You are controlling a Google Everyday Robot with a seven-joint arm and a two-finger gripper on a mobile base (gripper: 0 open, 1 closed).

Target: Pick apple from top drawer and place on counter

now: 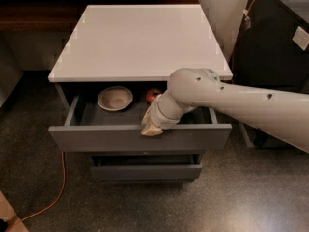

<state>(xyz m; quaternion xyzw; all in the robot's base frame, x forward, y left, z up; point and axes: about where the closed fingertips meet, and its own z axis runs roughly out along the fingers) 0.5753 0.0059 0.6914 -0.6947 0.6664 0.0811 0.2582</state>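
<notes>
The top drawer (135, 138) of the grey cabinet stands pulled out, dark grey inside. The small red apple (152, 95) lies at the back of the drawer, partly hidden by my arm. A beige bowl (115, 98) sits to its left in the same drawer. The white counter (137, 40) tops the cabinet and is bare. My gripper (151, 128) is at the drawer's front edge, at the top of the front panel, in front of the apple and apart from it.
Two shallower grey drawers (145, 171) sit below, the upper one closed, the bottom one slightly open. An orange cable (60, 187) runs over the speckled floor at the left. A dark cabinet (277, 47) stands to the right. A wall is behind the cabinet.
</notes>
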